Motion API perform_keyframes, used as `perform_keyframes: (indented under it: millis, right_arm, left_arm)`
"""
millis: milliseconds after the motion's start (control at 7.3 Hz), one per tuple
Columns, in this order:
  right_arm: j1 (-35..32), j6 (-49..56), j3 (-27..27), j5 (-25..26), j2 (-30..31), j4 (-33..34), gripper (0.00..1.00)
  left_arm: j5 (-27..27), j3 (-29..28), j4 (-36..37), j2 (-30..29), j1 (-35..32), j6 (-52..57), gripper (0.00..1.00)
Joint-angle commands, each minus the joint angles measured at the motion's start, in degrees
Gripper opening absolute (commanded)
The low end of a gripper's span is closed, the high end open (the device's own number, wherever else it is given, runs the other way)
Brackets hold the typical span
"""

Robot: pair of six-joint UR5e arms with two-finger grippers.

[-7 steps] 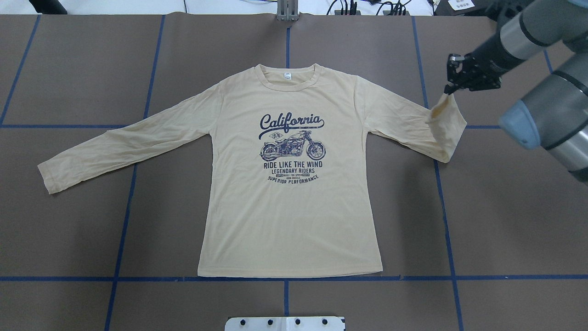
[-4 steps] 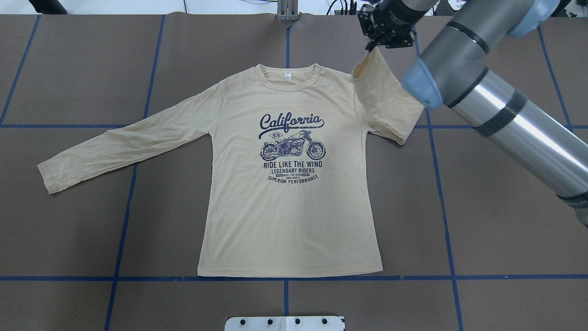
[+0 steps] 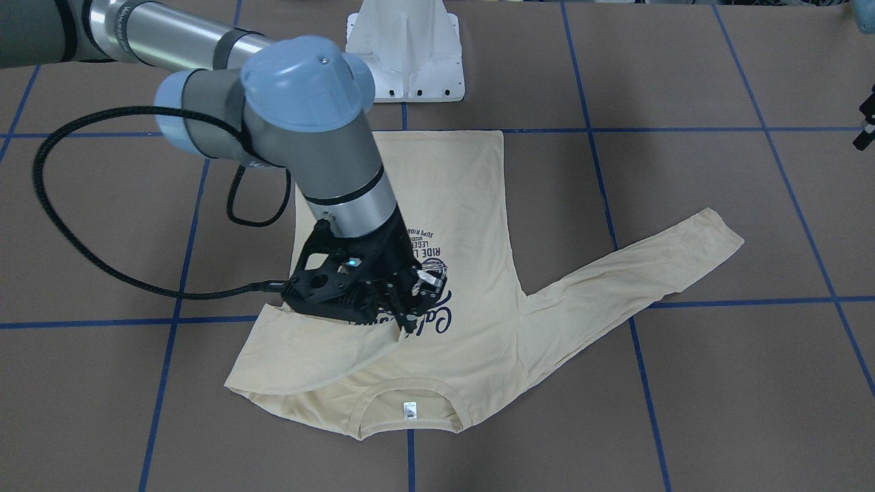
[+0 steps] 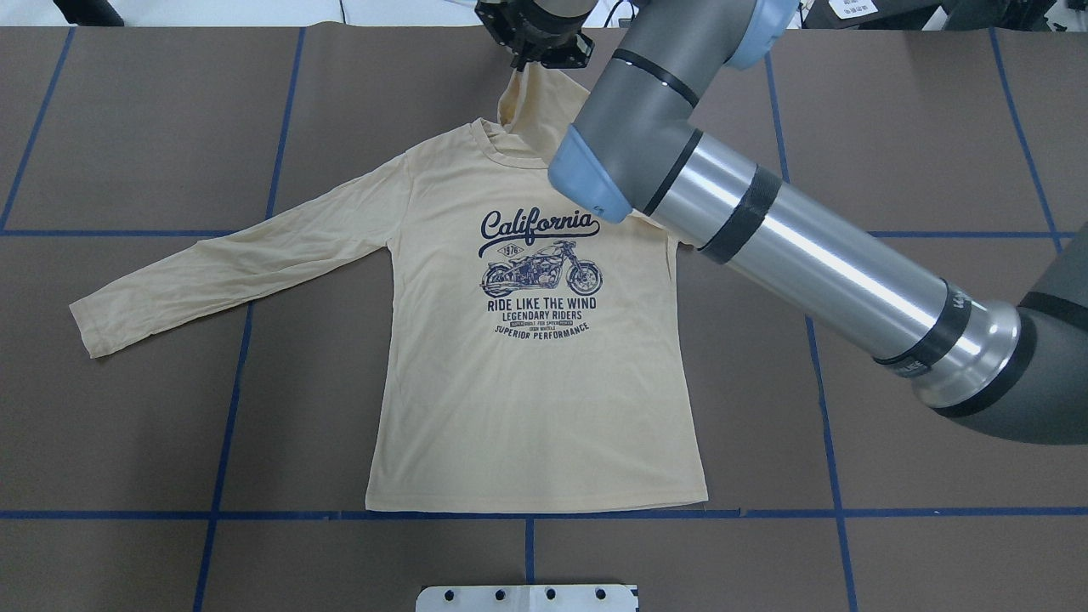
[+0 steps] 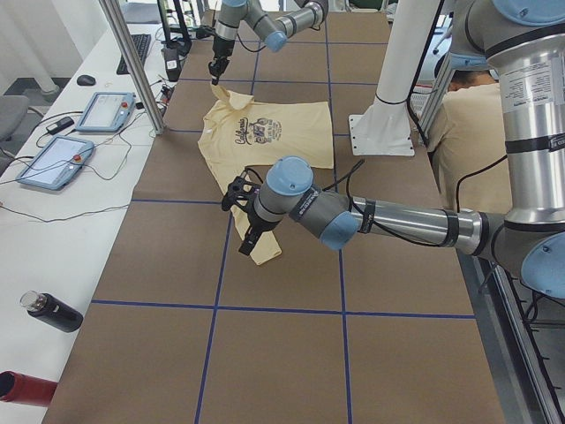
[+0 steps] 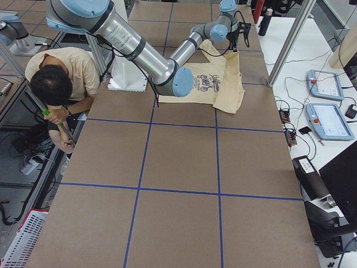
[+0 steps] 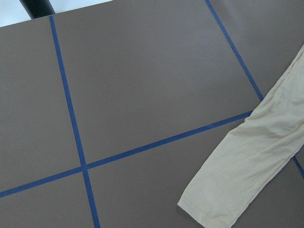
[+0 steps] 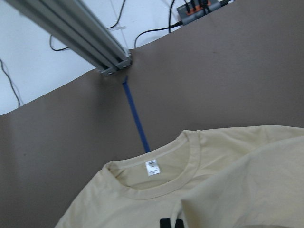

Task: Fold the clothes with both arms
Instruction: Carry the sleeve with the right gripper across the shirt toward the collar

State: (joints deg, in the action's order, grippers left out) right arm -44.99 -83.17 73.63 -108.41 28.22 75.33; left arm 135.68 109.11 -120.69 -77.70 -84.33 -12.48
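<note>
The cream-yellow T-shirt [image 4: 535,408] lies flat, print up, collar toward the table's far edge. My right gripper [image 4: 520,61] is shut on the cuff of the right sleeve [image 4: 531,110] and holds it lifted over the collar. In the front-facing view the right gripper [image 3: 409,325] hangs over the print, the sleeve [image 3: 307,355] draped across the shoulder. The neck label [image 8: 152,167] shows in the right wrist view. The left sleeve [image 4: 229,263] lies stretched out flat. My left gripper [image 5: 240,212] hovers above its cuff [image 7: 213,209]; it is open.
The white pedestal base [image 3: 405,55] stands at the robot's side of the table. An aluminium post [image 4: 531,21] rises at the far edge behind the collar. Blue tape lines [image 4: 229,408] cross the brown table. A person [image 6: 56,84] crouches beside the table.
My right gripper has carried the sleeve cuff leftward, from beyond the shirt's right side, past the shoulder, to above the collar. The sleeve now folds across the shoulder. The rest of the shirt has not moved.
</note>
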Motion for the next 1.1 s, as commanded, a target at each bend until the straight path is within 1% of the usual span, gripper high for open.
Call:
perform_keyframes:
  millis: [0,137,548,685,822,959]
  right_arm:
    - [6.73,-0.42,-3.47,5.46,-2.65,-7.06,0.0]
    - [8.07,-0.42,-6.36,7.93,-3.69,-8.86,0.0]
    - [8.34,-0.33,-9.28,8.13,-3.79,-9.06,0.0]
    - [8.52,-0.42,-11.03,8.48,-4.66,-9.06,0.58]
    - [9.65,-2.07,-16.79,12.22,-9.37,-9.06,0.99]
    - [9.92,-3.22,-19.46,13.04,-11.5,-10.8,0.99]
  left_arm:
    - [-0.07,-0.47,-0.07,0.09,0.13,0.0,1.0]
    - [-0.07,-0.56,-0.07,0.09,0.13,0.0,1.0]
    - [0.02,-0.47,-0.07,0.09,0.13,0.0,1.0]
    - [-0.07,-0.56,-0.07,0.09,0.13,0.09,1.0]
    - [-0.07,-0.39,-0.07,0.09,0.13,0.0,1.0]
    - [0.02,-0.47,-0.16,0.09,0.13,0.09,1.0]
